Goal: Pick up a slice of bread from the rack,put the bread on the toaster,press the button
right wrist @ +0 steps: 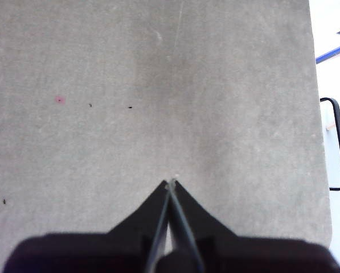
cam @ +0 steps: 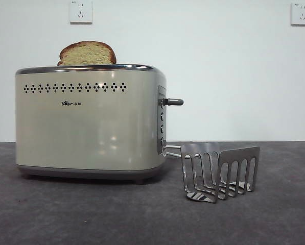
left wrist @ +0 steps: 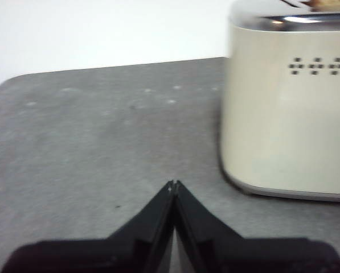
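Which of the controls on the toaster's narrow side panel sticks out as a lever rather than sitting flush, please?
The button at the top of the toaster panel: a grey horizontal lever, unlike the small round buttons below.

Bare test bench: grey table (cam: 50, 214), blank white wall (cam: 218, 66) (two sockets (cam: 80, 11)).

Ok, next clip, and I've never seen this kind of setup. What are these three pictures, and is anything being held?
It is a two-armed robot at a table. One picture looks level across the table from a low camera: a cream toaster with a slice of bread sticking out of its top, its lever up, and a steel rack with no bread beside it. The other two come from cameras on the wrists. The left gripper hangs near the toaster, the right gripper over bare table. Both are shut and hold nothing.
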